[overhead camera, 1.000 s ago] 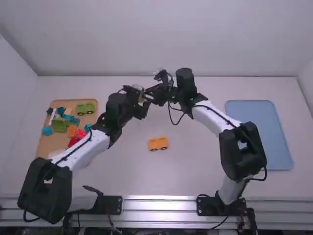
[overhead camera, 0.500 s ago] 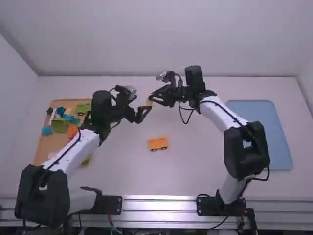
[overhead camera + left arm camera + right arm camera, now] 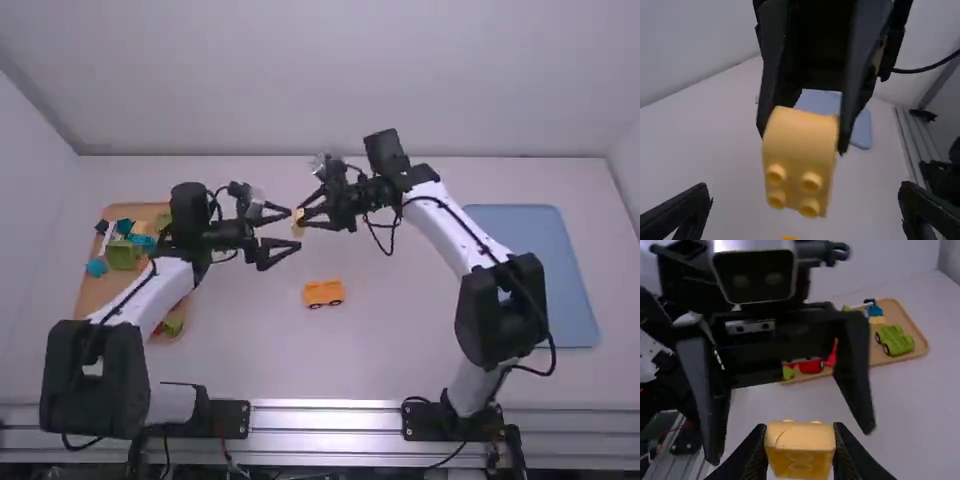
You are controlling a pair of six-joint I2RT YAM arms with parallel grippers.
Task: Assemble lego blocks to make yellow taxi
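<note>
Above the table's middle, my right gripper (image 3: 309,214) is shut on a yellow curved block (image 3: 298,223). Facing it from the left is my left gripper (image 3: 296,228), open, with its fingers spread around the block's near side. In the left wrist view the yellow block (image 3: 799,150) shows its studs between the widely spread fingers of the left gripper (image 3: 805,212). In the right wrist view the yellow block (image 3: 800,447) is pinched by the right gripper (image 3: 800,442). An orange-yellow car base with dark wheels (image 3: 323,293) stands on the table below them.
A wooden tray (image 3: 88,290) at the left holds green, blue, orange and red blocks; the left arm passes over it. A blue tray (image 3: 540,270) lies at the right. In the right wrist view, a green wheeled base (image 3: 894,340) sits in the wooden tray.
My left gripper has turned and opened. The yellow block has stayed with my right gripper, which moved slightly right and then back a little left.
</note>
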